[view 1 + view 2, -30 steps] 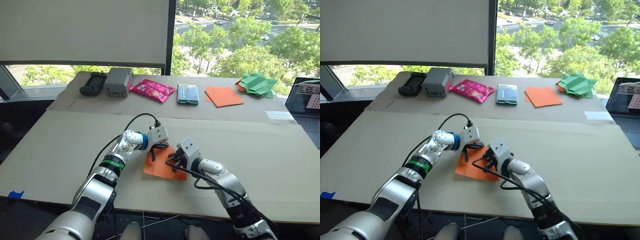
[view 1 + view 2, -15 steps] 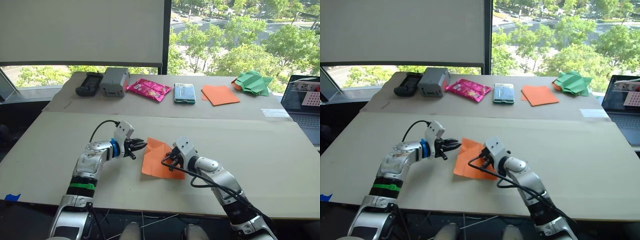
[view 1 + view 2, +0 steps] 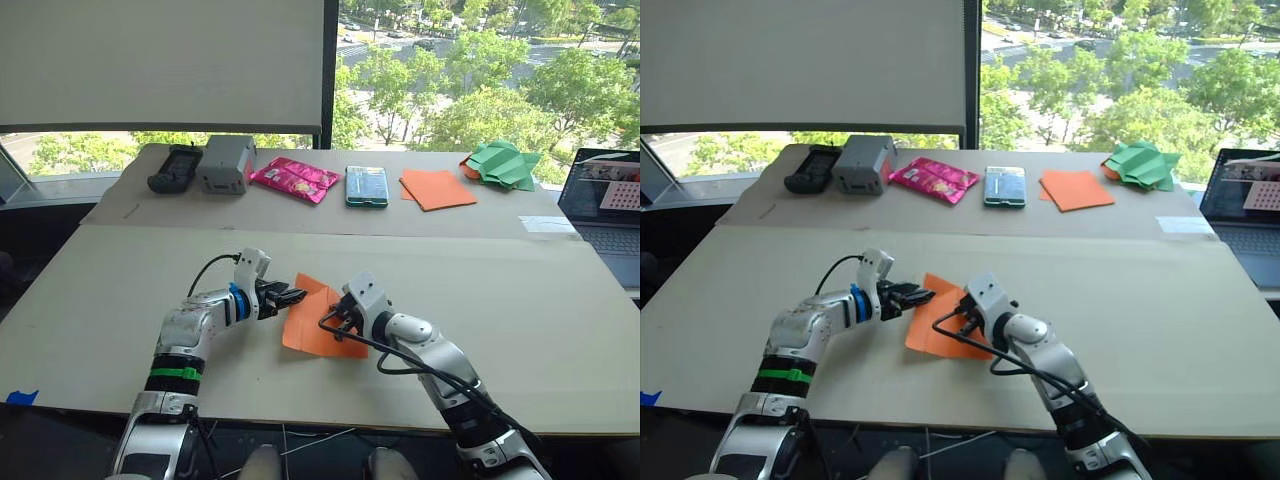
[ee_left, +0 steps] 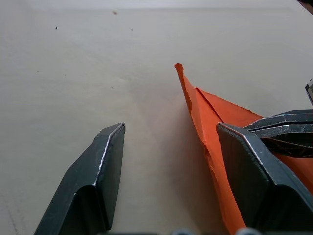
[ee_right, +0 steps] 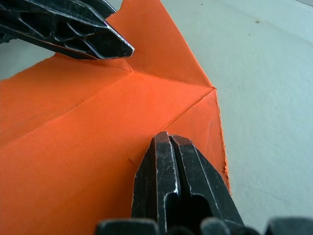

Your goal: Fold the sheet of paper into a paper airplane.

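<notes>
The left tool [image 3: 288,297] lies low over the bench [image 3: 560,330], its fingers [image 4: 98,181] spread wide at the left edge of the sheet of paper [image 3: 312,328], one finger over the raised orange flap; the creased sheet lies on the near-middle of the bench between both tools; the right tool [image 3: 338,322], fingers pressed together, rests its tips on the sheet's right part.

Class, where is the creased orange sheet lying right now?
In the left eye view the sheet of paper lies flat on the near table, between the left end effector and right end effector.
</notes>
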Tool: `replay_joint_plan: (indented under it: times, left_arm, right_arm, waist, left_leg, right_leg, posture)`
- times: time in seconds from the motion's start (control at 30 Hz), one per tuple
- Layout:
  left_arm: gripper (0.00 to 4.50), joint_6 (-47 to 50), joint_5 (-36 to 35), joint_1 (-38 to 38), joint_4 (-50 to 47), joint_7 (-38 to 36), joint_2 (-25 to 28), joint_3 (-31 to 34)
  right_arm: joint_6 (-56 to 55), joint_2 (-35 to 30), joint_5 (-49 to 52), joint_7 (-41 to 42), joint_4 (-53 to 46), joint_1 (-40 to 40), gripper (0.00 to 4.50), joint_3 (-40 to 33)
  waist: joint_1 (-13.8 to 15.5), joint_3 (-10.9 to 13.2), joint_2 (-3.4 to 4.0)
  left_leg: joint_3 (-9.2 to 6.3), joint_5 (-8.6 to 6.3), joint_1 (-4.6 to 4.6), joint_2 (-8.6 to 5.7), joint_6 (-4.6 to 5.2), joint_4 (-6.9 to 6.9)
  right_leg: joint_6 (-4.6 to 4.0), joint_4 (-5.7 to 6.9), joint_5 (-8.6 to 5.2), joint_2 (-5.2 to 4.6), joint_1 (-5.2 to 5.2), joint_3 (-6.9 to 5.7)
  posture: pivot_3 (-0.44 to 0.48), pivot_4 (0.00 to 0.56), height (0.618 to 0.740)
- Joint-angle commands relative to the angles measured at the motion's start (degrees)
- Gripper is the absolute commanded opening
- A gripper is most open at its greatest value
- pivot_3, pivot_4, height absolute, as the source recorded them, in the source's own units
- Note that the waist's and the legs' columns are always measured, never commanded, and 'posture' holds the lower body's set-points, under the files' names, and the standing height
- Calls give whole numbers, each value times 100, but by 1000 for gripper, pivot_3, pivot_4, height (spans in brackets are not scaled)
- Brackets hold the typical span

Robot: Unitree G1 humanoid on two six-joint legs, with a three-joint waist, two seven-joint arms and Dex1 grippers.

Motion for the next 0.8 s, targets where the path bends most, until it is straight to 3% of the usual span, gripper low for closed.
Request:
replay_joint_plan:
  times: [0.03,0.13,0.37,0.57,0.8]
  left_arm:
    - [3147,-155,-60,-153,34,32,-23,-38]
    - [2378,-289,-95,-194,49,-39,-50,-70]
    - [24,-442,-72,-253,66,-146,2,-183]
    - [24,-661,-8,-223,-176,-301,130,-334]
    - [24,-1859,650,227,-721,-663,587,-1186]
  right_arm:
    - [299,-7,-117,-53,238,121,0,113]
    - [307,3,-114,-93,214,142,0,112]
    - [319,33,-104,-148,190,162,0,101]
    - [328,48,-95,-178,197,153,0,88]
    - [339,140,31,-215,185,113,0,-110]
  waist:
    - [-3,0,0]
    - [5,0,0]
    - [3,1,0]
    - [3,1,0]
    - [3,4,8]
  left_leg:
    - [0,0,0,0,0,0]
    - [0,0,0,0,0,0]
    - [0,0,-1,0,-1,0]
    - [0,0,-2,0,-1,0]
    - [1,-1,-2,1,-2,-2]
  right_leg:
    - [0,-1,0,0,0,0]
    - [0,-1,0,0,0,0]
    - [-1,-1,0,0,0,0]
    - [0,-2,0,0,-1,0]
    - [-1,-4,0,0,-3,3]
  posture:
    - [0,150,702]
    - [0,150,702]
    - [0,150,702]
    - [0,150,702]
    - [0,150,702]
